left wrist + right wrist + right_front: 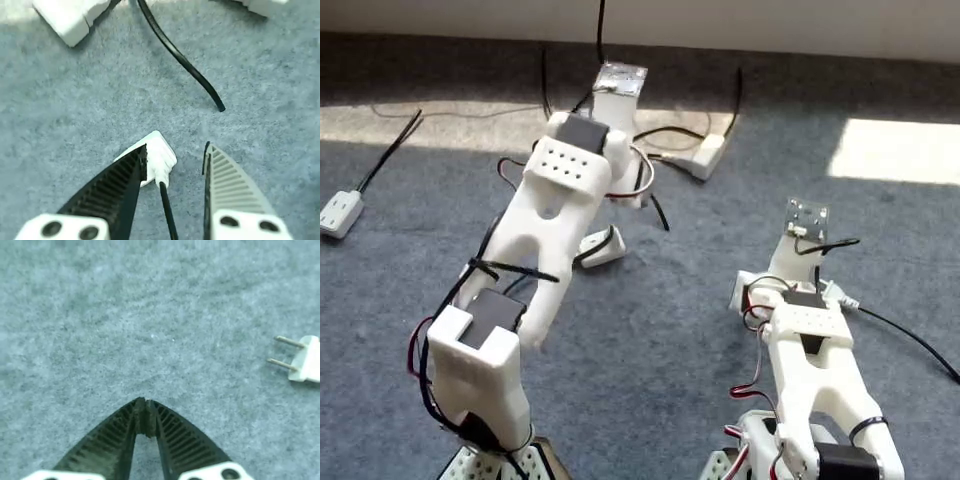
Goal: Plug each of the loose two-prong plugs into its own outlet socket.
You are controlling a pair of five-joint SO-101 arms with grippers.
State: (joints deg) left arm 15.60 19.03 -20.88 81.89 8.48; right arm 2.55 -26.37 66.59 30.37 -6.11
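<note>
1. The left pincer (175,146) gapes open and empty above a white block (159,159), which lies partly hidden behind one jaw. Its cord (167,210) trails back below the jaws.
2. The right pincer (145,402) is pressed closed on nothing. A plug (306,359) lies off to its side on the carpet (150,315), prongs pointing across its front.
3. The left arm (550,200) stretches to the high view's upper middle.

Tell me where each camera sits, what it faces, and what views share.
High: fixed above, behind, looking down on carpet; left arm, right arm show.
Left wrist: on left arm, facing down; open left gripper hovers above corded block.
Right wrist: on right arm, facing down; shut right gripper, plug aside.
Shared: high also shows corded block, plug.
</note>
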